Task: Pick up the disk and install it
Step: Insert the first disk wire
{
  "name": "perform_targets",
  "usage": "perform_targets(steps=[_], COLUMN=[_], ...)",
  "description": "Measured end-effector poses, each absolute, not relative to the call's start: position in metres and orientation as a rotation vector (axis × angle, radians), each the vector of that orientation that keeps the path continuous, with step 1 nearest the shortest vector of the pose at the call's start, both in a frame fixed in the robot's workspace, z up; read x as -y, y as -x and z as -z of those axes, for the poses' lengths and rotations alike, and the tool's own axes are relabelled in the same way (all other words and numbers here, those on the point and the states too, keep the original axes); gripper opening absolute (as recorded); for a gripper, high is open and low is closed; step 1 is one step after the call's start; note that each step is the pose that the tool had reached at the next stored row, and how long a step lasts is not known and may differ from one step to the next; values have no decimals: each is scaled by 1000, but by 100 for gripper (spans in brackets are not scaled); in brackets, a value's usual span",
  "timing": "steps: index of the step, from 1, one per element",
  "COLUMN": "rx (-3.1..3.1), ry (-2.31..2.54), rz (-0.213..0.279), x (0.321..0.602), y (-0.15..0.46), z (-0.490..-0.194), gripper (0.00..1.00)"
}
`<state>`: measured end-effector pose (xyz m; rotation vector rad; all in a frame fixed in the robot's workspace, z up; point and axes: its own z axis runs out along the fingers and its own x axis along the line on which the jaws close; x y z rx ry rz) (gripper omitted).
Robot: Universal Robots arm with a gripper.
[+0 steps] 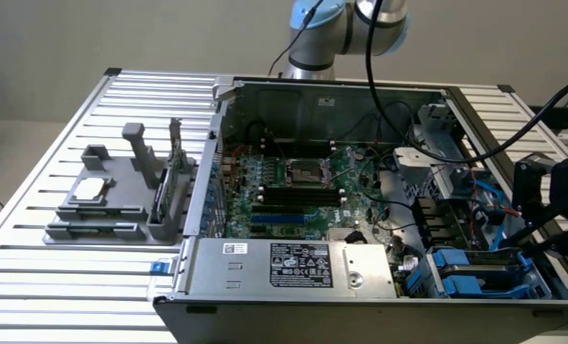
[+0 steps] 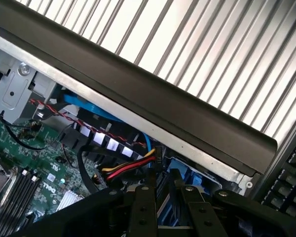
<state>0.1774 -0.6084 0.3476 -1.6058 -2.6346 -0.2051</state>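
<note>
My black gripper point(image 1: 527, 239) hangs over the drive bay at the exterior view's right end of the open computer case. In the wrist view its two fingers point(image 2: 142, 210) stand a little apart, with the blue and silver bay showing between them. My gripper point(image 2: 166, 197) is partly open. The fingers point down toward the blue carriers point(image 2: 190, 170) in the bay. No disk can be seen between the fingers.
The case point(image 1: 217, 143) lies open on a slatted metal table point(image 1: 64, 287), with the motherboard point(image 1: 294, 183), a grey power supply box point(image 1: 284, 265) and blue bay carriers point(image 1: 466, 276). Red, yellow and blue cables point(image 2: 126, 170) run beside the bay. A grey fixture point(image 1: 102, 215) stands at the left. The black case rim point(image 2: 153, 94) runs close by.
</note>
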Motion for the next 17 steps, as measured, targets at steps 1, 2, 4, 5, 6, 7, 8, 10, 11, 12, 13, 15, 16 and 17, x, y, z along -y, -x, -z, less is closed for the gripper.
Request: perform_targets(steps=[1,2,4,5,6,7,8,10,11,12,13,15,16,17], rx=[2634,2633,2632,2632,2631,2629,2627,2622,2620,2619,2619,2619,2619,2619], ry=[1607,1607,1607,1607,1607,1606,1605,1601,1601,1600,1600,1600,1600,1600], rz=[205,205,206,206,207,210,214,224,227,228,229,230,230,230], x=[608,608,608,608,608,608,608,608,608,608,608,608,608,608], y=[-177,-177,-177,-177,-177,-177,-177,-177,-177,-177,-177,-177,-177,-177], z=[-348,-348,-348,-348,-348,-348,-347,-348,-348,-348,-347,-346,-346,-345], gripper=[25,25,25,25,25,25,25,25,25,25,25,25,25,25])
